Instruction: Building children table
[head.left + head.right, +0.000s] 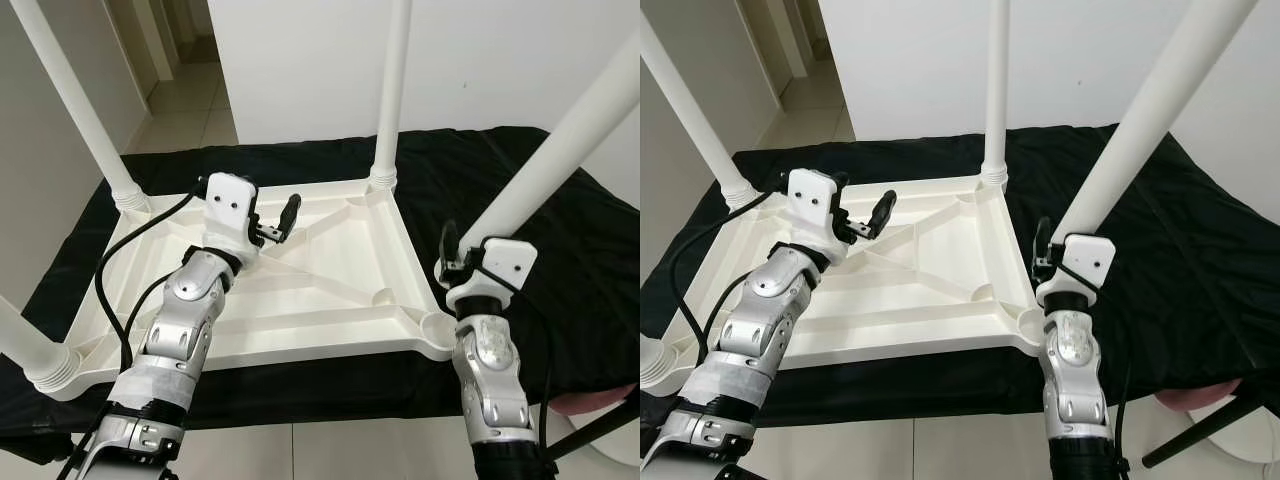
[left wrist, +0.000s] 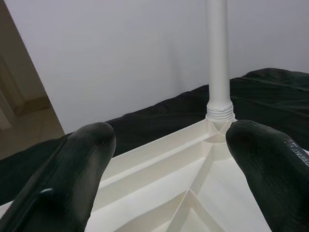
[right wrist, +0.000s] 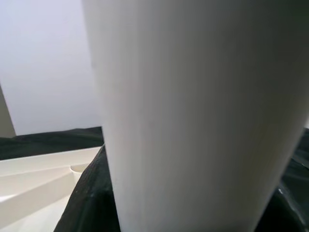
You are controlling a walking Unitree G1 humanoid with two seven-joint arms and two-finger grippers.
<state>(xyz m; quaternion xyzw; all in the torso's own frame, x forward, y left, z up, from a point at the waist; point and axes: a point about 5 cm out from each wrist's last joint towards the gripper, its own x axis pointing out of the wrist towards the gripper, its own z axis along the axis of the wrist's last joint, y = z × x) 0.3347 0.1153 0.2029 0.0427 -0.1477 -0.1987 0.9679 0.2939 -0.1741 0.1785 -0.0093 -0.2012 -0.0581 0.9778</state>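
1. Tabletop [image 1: 330, 300], white plastic, lies upside down on black cloth [image 1: 560, 250]; ribbed underside faces up.
2. Three legs already stand in corner sockets: far-left leg [image 1: 75, 100], far-right leg [image 1: 390, 90], near-left leg [image 1: 25, 345].
3. Fourth leg [image 1: 560, 150] is in right gripper [image 1: 455, 250], close by near-right corner socket [image 1: 437, 325]. Long axis runs steeply up and away to the robot's right, lower end toward that socket; whether the end is seated is hidden behind the wrist.
4. Right gripper: fingers wrapped on the lower part of the fourth leg, judged from the head views; the right wrist view has the white tube right up against the lens.
5. Left gripper [image 1: 275, 228] hovers over the tabletop's middle-left, fingers [image 2: 82, 164] spread apart, holding nothing, aimed at the far-right leg's threaded collar.
6. Key relation: socket sits just below and slightly inward of the right gripper, so right arm is the nearer one; leg probably needs tipping upright over the socket before it goes in.
7. Writing: no brand, label or text readable anywhere.
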